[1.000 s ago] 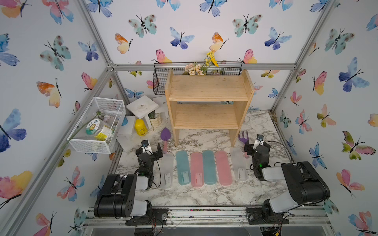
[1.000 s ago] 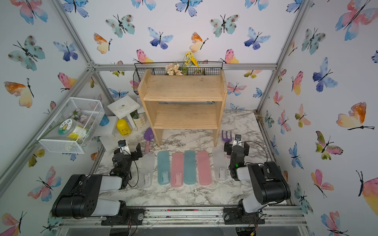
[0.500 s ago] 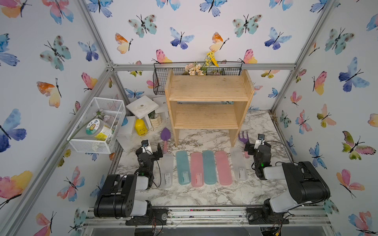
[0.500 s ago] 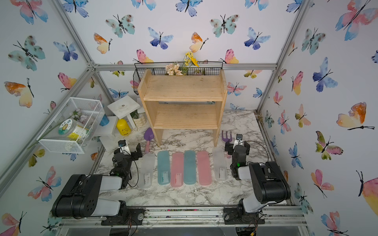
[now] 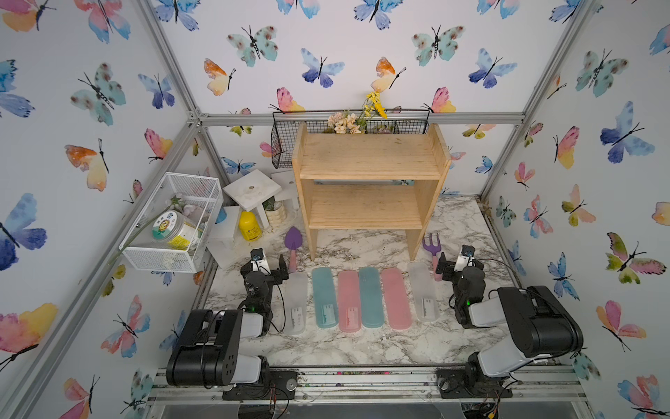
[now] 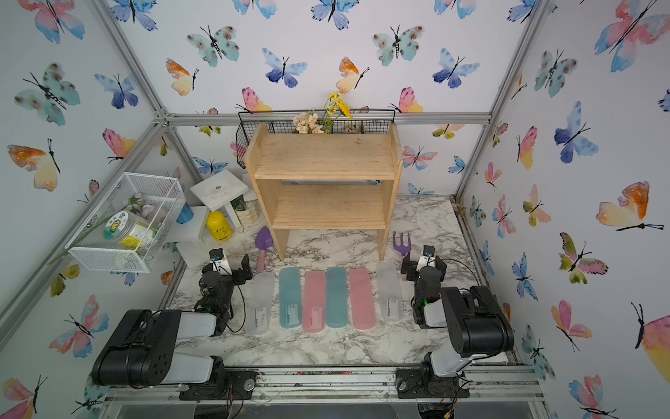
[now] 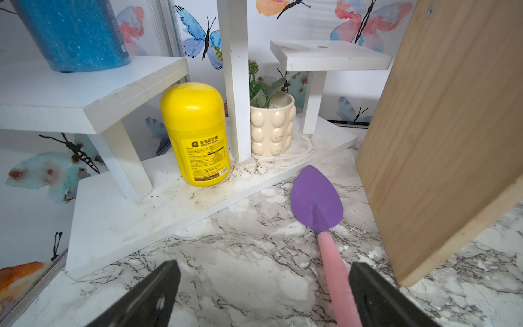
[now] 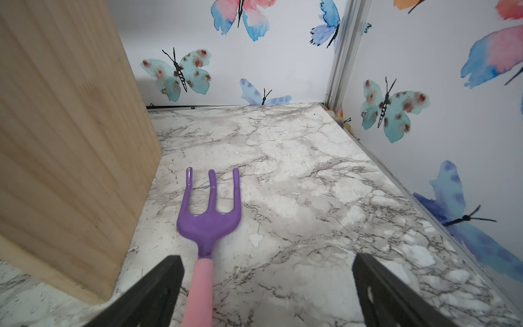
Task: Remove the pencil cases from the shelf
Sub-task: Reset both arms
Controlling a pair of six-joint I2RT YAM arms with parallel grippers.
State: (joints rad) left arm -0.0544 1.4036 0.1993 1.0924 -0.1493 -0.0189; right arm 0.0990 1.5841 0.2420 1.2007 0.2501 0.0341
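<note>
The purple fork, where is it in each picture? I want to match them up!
Top view: the fork lies by the shelf's right leg.
Top view: the fork is in the same spot by the shelf.
Left wrist: not in it; only the trowel shows.
Right wrist: the fork is close up, beside the shelf's side panel.
Shared landmark: the wooden shelf, in every view.
</note>
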